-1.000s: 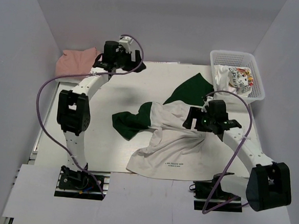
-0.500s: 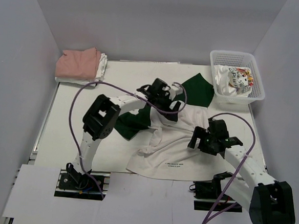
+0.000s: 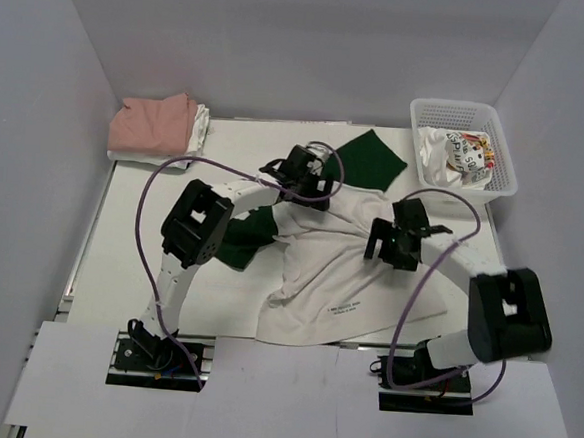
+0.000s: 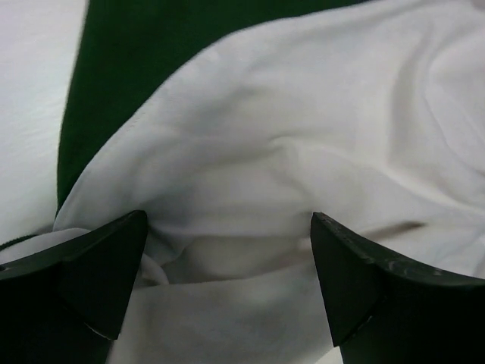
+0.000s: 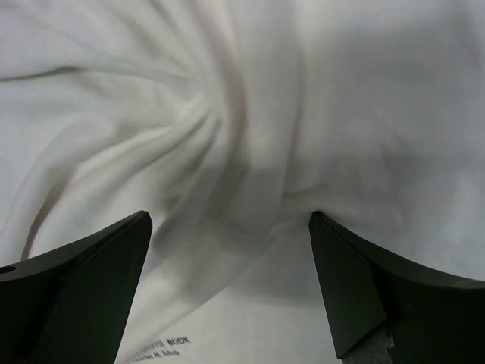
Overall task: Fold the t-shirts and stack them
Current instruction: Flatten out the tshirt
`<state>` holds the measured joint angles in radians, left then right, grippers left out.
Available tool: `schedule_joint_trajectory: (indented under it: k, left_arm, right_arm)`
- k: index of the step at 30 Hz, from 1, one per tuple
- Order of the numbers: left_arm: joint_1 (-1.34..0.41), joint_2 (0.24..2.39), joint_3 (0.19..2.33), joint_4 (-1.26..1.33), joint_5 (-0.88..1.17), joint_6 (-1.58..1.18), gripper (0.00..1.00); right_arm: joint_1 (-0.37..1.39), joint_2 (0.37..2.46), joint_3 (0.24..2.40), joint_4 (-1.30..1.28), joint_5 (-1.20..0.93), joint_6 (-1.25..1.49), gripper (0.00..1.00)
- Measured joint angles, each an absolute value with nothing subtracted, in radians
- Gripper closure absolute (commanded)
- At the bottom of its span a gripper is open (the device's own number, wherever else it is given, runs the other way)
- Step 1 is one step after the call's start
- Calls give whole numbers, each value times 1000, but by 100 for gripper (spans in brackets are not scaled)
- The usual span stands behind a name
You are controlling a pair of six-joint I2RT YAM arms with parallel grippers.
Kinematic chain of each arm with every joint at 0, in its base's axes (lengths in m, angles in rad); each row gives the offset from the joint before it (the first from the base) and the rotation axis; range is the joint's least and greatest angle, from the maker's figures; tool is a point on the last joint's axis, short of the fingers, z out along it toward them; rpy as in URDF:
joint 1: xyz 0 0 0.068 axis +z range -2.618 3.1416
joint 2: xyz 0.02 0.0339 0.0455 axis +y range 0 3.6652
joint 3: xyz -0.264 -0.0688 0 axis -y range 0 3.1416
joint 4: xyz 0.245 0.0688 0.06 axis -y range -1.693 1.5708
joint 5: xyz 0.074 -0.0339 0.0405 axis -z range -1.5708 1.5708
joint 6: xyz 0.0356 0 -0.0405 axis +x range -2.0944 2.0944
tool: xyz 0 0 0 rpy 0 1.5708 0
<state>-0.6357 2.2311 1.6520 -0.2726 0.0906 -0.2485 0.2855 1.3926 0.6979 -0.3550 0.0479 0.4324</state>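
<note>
The large white t-shirt lay crumpled at the centre of the table, one dark green sleeve pointing to 12 o'clock, the other bunched at 9 o'clock, and its black lettering facing up near the 6 o'clock hem. The left gripper hung over the shirt's 11 o'clock shoulder, jaws spread wide across a white fold and clamping nothing. The right gripper hovered over the twisted cloth at 3 o'clock, jaws likewise wide apart and empty. At the table's 10 o'clock corner the salmon-pink shirt sat folded on the plain white one. A white basket at 2 o'clock held bunched printed cloth.
</note>
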Motion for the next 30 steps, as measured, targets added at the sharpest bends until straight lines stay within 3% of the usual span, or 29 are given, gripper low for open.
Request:
schedule_joint_trajectory:
  k: [7, 12, 15, 21, 27, 30]
  left_arm:
    - [-459, 2216, 1647, -295, -46, -403, 0]
    - [-417, 2360, 1903, -403, -69, -431, 0]
    - [-418, 2394, 1959, -409, -60, -426, 0]
    - [-419, 2182, 1701, -392, -75, -410, 0]
    - [-413, 1565, 1249, -447, -282, -554, 0]
    - [-369, 1287, 1045, -510, -383, -696, 0]
  right_arm:
    - [289, 1816, 1112, -267, 126, 374, 10]
    - [289, 2120, 1524, -266, 136, 277, 10]
    - [295, 2170, 1614, -279, 131, 206, 10]
    - [358, 1918, 1475, -314, 83, 67, 10]
    - [541, 1474, 1182, -263, 56, 21, 10]
    - [616, 1352, 1042, -268, 41, 42, 10]
